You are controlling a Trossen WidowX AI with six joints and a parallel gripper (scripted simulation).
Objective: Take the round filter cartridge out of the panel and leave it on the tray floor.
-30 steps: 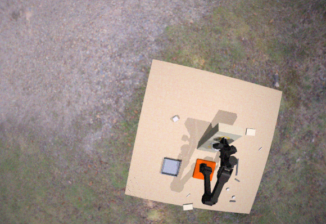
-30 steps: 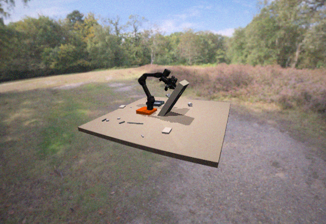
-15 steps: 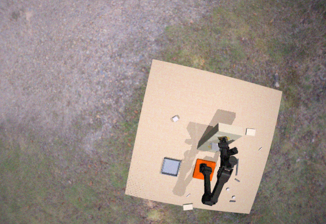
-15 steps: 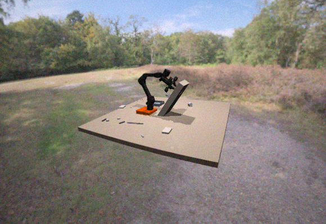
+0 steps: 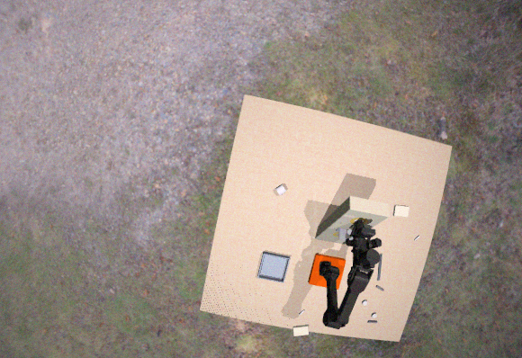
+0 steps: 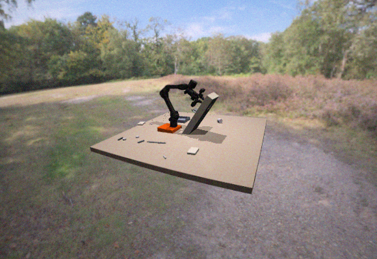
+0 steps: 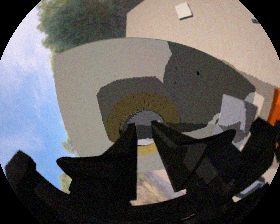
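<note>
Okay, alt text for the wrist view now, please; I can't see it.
The gripper is shut on the round filter cartridge, at the centre of a yellow ring on the grey service panel. Sky and trees lie at the left, part of the tan table top at the upper right, and an orange base at the right edge.
</note>
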